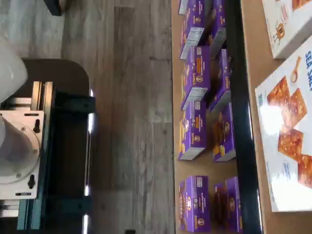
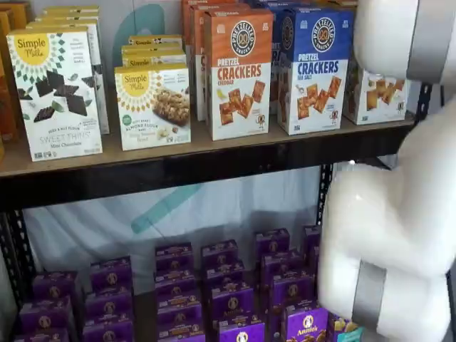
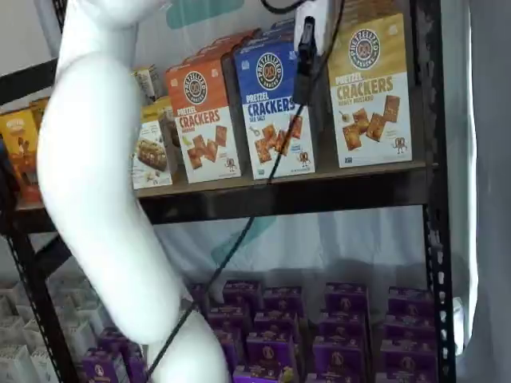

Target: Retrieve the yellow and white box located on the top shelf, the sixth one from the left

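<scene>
The yellow and white box (image 3: 371,92) stands upright at the right end of the top shelf (image 3: 319,182), next to the blue box. In a shelf view only its white lower part (image 2: 374,96) shows behind my white arm. My gripper (image 3: 304,86) hangs from the view's top edge, a white body with black fingers and a cable beside them. It is in front of the blue box's right edge, just left of the yellow and white box. The fingers show side-on, open and with no box in them. The wrist view shows the shelf board (image 1: 253,58) and not the fingers.
An orange Pretzel Crackers box (image 2: 239,71) and a blue one (image 2: 313,68) stand left of the target, then Simple Mills boxes (image 2: 57,92). Several purple boxes (image 2: 231,299) fill the lower shelf. Black uprights (image 3: 431,199) frame the right side. My arm (image 2: 385,214) blocks the right of a shelf view.
</scene>
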Action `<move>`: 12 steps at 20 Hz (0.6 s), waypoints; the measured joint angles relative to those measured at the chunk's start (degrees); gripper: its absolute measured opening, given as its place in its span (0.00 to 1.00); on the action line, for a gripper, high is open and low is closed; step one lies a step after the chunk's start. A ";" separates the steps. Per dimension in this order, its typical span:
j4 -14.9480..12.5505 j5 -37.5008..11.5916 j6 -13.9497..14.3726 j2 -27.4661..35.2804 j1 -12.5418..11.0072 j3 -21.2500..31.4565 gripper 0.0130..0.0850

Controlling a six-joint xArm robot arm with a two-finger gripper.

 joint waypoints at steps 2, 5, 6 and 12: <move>-4.07 -0.28 -0.50 -0.64 1.49 0.23 1.00; -5.25 -0.74 -1.29 -1.86 1.15 1.38 1.00; -5.01 -1.28 -1.47 -2.40 0.89 2.03 1.00; 0.04 -6.71 -2.54 -5.51 -2.04 5.15 1.00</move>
